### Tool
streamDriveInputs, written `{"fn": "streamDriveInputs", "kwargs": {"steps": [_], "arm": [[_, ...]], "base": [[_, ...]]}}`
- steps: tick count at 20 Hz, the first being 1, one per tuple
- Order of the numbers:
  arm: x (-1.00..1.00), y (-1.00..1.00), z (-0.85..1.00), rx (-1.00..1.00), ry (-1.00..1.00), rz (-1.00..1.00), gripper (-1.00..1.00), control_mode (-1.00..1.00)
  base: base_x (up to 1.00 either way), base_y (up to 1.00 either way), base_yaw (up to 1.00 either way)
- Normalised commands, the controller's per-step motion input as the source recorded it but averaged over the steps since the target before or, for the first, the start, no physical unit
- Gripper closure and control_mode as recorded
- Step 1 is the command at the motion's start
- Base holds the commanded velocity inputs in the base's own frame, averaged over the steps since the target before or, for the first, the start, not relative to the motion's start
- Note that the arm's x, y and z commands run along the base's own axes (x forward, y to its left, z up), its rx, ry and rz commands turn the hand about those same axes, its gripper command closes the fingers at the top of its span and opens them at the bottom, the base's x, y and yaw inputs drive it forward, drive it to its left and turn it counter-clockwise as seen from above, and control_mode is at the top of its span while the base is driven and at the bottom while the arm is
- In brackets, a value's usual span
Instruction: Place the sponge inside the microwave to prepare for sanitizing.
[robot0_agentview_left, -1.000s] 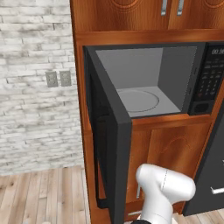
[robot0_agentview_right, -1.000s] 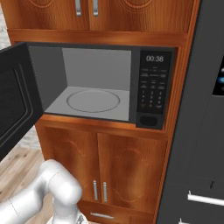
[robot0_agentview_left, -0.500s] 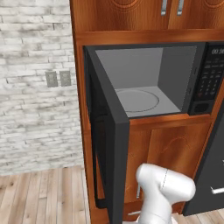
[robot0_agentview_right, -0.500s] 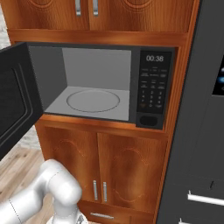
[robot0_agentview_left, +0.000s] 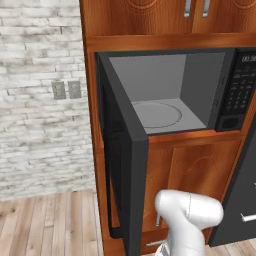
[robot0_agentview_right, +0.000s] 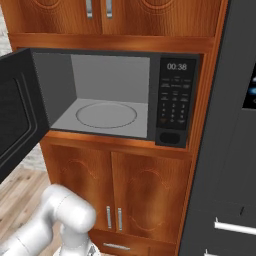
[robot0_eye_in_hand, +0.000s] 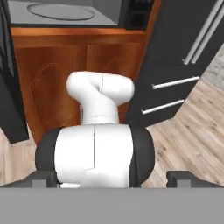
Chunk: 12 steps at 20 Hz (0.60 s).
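The microwave (robot0_agentview_left: 170, 90) is a black box built into the wooden cabinet wall, and its door (robot0_agentview_left: 125, 165) is swung wide open to the left. Inside it is grey, with a bare round turntable (robot0_agentview_right: 106, 114); the button panel (robot0_agentview_right: 173, 102) is on its right. In the hand view the microwave (robot0_eye_in_hand: 65, 13) sits at the top edge. My gripper (robot0_eye_in_hand: 113, 178) is open, its two dark fingertips (robot0_eye_in_hand: 43, 178) far apart at the bottom with nothing held between them. The sponge is out of view.
Below the microwave are wooden cabinet doors (robot0_agentview_right: 150, 195) with metal handles. A tall black appliance (robot0_agentview_right: 225, 150) with bar handles stands to the right. A white brick wall (robot0_agentview_left: 40, 100) with outlets is on the left, above a wood floor (robot0_agentview_left: 50, 225). The open door juts out into the room.
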Motion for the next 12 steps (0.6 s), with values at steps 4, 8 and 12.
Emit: {"fn": "streamDriveInputs", "kwargs": {"steps": [4, 8, 12], "arm": [[0.21, -0.8, 0.17, 0.5, 0.5, 0.23, -1.0, -1.0], [0.13, -0.67, 0.09, 0.51, 0.52, 0.23, -1.0, -1.0], [0.23, -0.72, 0.03, 0.55, 0.57, 0.22, -1.0, -1.0]], "base": [[0.0, 0.0, 0.0], [0.0, 0.0, 0.0], [0.0, 0.0, 0.0]]}}
